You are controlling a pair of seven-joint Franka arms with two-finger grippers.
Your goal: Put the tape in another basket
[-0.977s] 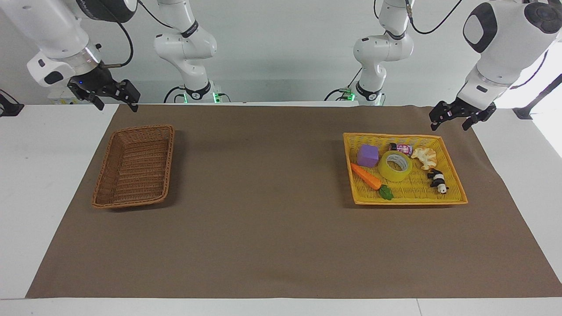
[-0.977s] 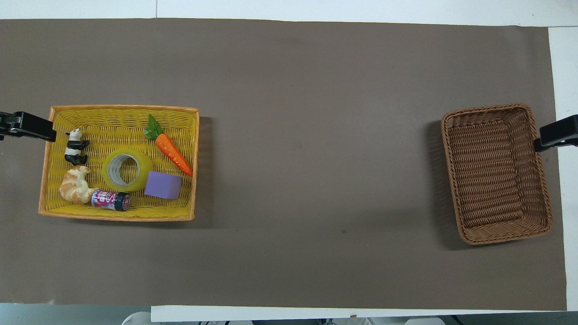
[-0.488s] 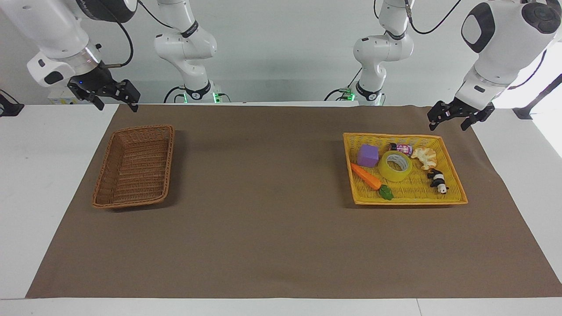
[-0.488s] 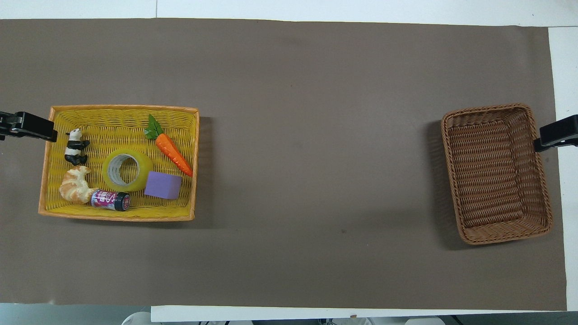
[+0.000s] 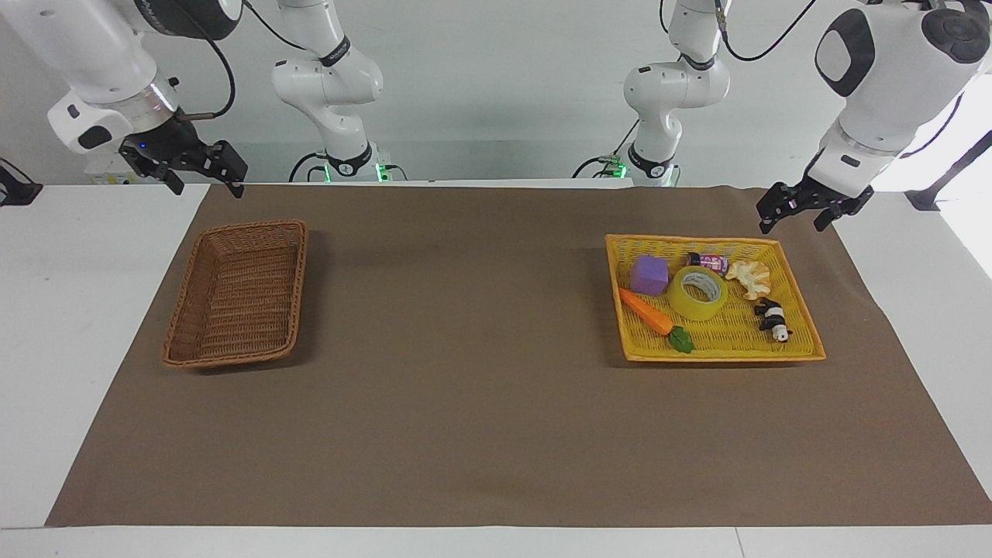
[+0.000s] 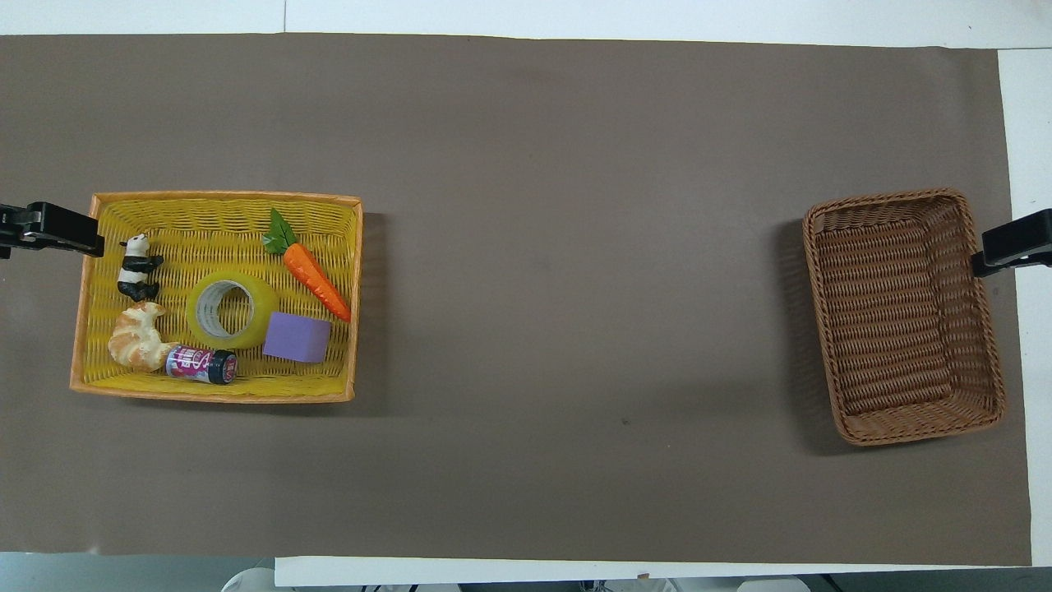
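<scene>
The tape (image 5: 698, 293) is a yellow roll with a white core. It lies flat in the middle of the bright yellow tray basket (image 5: 798, 350), also seen in the overhead view (image 6: 231, 309). The brown wicker basket (image 5: 236, 293) stands empty toward the right arm's end of the table, also in the overhead view (image 6: 904, 316). My left gripper (image 5: 794, 221) is open and empty in the air above the yellow tray's robot-side corner. My right gripper (image 5: 207, 186) is open and empty in the air over the mat's edge beside the wicker basket.
In the yellow tray around the tape lie a purple block (image 5: 649, 275), a toy carrot (image 5: 647, 311), a small can (image 5: 711, 262), a croissant (image 5: 749, 277) and a panda figure (image 5: 774, 320). A brown mat (image 5: 465, 403) covers the table.
My left gripper has shifted only very slightly over the yellow tray's corner. The right arm and all objects have not moved.
</scene>
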